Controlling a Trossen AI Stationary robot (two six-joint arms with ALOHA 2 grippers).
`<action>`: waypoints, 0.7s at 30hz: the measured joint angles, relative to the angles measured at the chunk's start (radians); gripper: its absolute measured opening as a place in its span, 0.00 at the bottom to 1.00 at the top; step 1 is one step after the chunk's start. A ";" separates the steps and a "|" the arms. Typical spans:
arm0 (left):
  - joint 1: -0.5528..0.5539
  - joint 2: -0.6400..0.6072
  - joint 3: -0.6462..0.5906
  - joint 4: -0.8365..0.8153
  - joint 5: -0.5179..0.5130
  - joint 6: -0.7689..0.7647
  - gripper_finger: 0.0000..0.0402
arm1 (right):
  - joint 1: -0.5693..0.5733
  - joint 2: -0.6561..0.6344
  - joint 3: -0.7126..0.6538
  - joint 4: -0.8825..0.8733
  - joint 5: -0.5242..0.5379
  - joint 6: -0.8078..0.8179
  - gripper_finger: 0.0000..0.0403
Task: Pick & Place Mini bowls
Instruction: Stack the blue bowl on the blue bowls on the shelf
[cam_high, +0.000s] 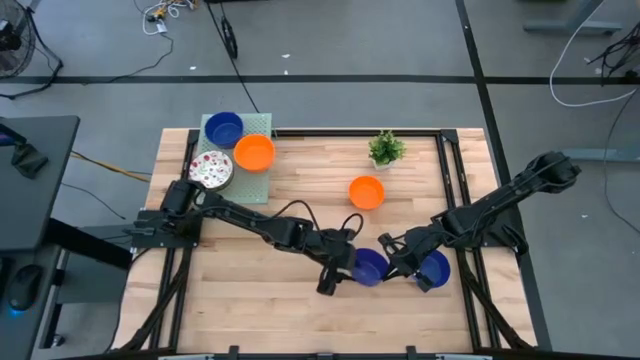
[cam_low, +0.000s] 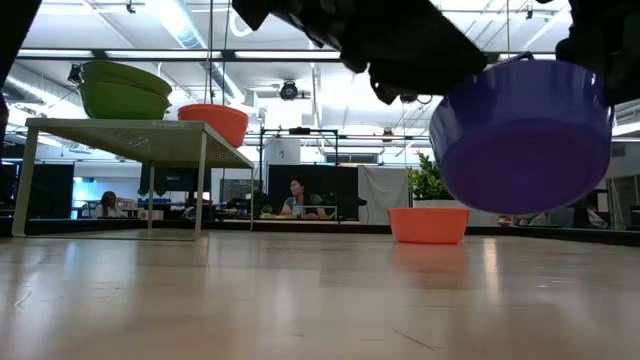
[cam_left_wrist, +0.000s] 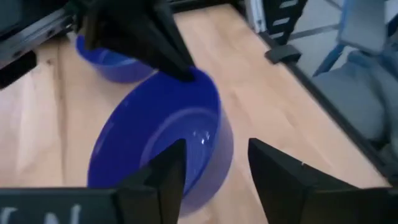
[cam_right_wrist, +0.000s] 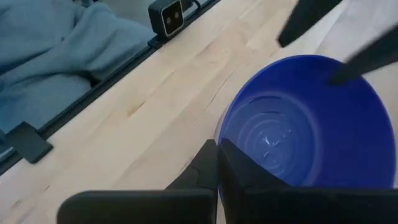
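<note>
1. Nearest the low cam: a dark blue mini bowl (cam_low: 522, 135), lifted clear of the wooden surface (cam_low: 300, 300), w/ both grippers at its rim.
2. Right gripper (cam_right_wrist: 217, 163) was pressed together, pinching that bowl's rim; bowl at front-centre of surface (cam_high: 369, 266).
3. Left gripper (cam_left_wrist: 214, 171) was spread, fingers straddling the opposite rim wall, one inside, one outside; not clamping.
4. Second blue bowl (cam_high: 435, 266) sat just beside, toward the right edge.
5. Orange bowl (cam_high: 366, 191) sat mid-surface, near the small potted plant (cam_high: 386, 148).
6. On the green stand (cam_high: 262, 128) at back-left: blue bowl (cam_high: 223, 128), orange bowl (cam_high: 254, 152), speckled white bowl (cam_high: 210, 170).
</note>
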 joint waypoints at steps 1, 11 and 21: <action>0.000 0.000 0.000 0.002 0.007 0.000 0.43 | 0.000 0.002 0.000 0.003 0.000 -0.001 0.00; 0.004 0.016 0.001 0.014 -0.003 0.004 0.26 | -0.001 0.001 0.000 0.024 0.000 -0.015 0.01; 0.004 0.032 0.000 0.009 0.017 0.028 0.22 | -0.001 0.002 0.000 0.030 0.000 -0.023 0.01</action>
